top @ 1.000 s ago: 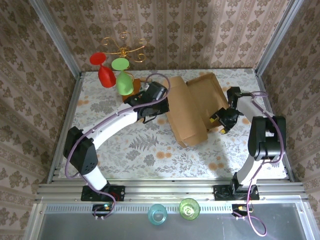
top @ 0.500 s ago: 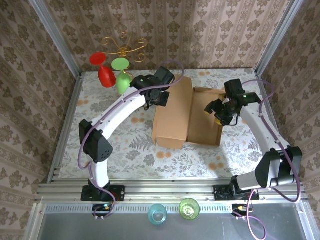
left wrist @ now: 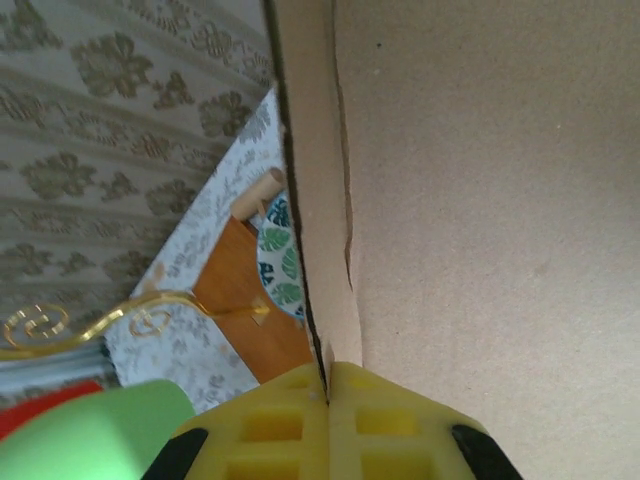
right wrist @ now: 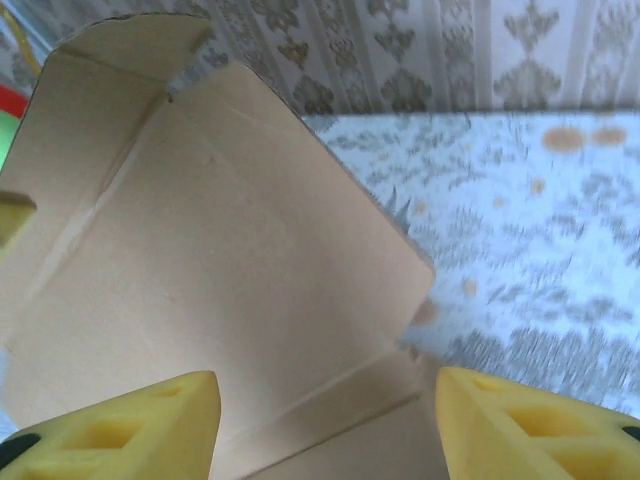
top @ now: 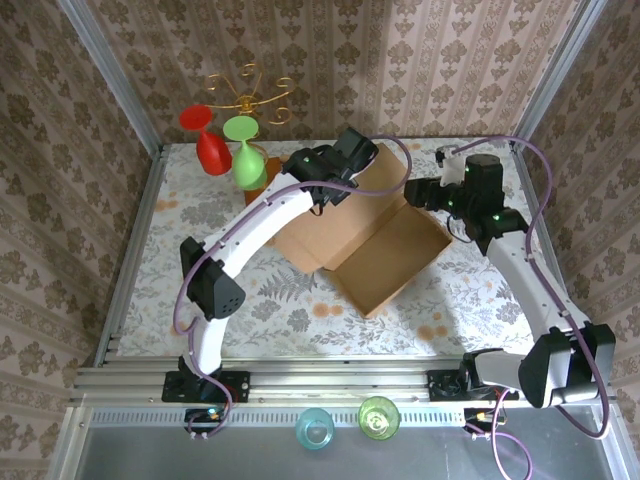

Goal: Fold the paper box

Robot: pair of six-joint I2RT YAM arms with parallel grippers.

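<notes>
- Plain tan cardboard paper box (top: 385, 255), one in number, lying opened out on the floral-patterned table (top: 200, 290), far of centre, between the two grippers.
- Two broad panels spread in a shallow V: one under the left arm, one reaching toward the near right.
- Left gripper (top: 352, 160) at the far left edge of the paper box; on the left wrist view, yellow foam pads (left wrist: 260, 435) pressed together with a thin cardboard edge running straight into the seam between them, so pinching the box (left wrist: 480, 200) by that flap.
- Right gripper (top: 428, 195) just beside the far right edge; on the right wrist view, yellow pads (right wrist: 140, 415) spread wide, the inner face of the box (right wrist: 200, 260) with its creases and rounded flap lying ahead in the gap. Contact with the cardboard not discernible.
- Count, grippers: two.
- Count, upturned plastic goblets: two, one red (top: 205, 140) and one green (top: 245, 155), under one gold wire stand (top: 250, 95) at the far left.
- Count, reddish-brown wooden board (left wrist: 250, 310): one, beyond the box edge on the left wrist view.
- Count, cups on the near rail: two, one teal (top: 315, 428), one green (top: 378, 418).
</notes>
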